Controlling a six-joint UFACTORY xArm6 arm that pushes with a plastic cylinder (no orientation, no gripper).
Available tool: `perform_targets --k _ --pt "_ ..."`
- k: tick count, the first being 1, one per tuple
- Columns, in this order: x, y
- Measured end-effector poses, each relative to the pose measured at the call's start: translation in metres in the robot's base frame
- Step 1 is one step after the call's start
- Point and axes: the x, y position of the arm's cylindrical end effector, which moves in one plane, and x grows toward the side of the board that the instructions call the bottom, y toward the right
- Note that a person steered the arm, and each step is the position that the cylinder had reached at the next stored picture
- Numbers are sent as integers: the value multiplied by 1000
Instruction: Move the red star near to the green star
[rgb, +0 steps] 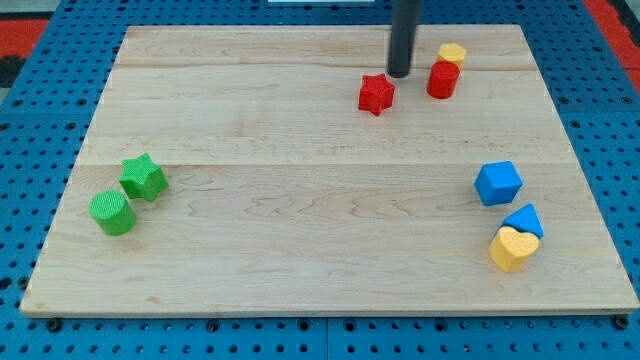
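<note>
Camera view: my tip (400, 74) – a bare rod, nothing to open or close – sits just at the red star's (376, 94) one o'clock. The green star (144, 177) lies well apart at eight o'clock – the push looks barely begun

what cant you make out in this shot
- Camera view: the rod's upper part, cut off by the view's top edge; my tip sits just right of the red star.
- Yellow block: its shape, partly hidden behind the red cylinder.
- Blue block: shape partly hidden by the yellow heart.
</note>
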Motion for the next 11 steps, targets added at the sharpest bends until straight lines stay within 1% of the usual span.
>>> perform_targets --k 1,2,3,5,6,7,8,9,10,11 --pt "9 -27" --pt "23 -77" --pt "24 -87" --pt "19 -32" --pt "59 -70" --pt "66 -140" --pt "83 -203" --pt "94 -226" --pt "75 -206" --pt "68 -186"
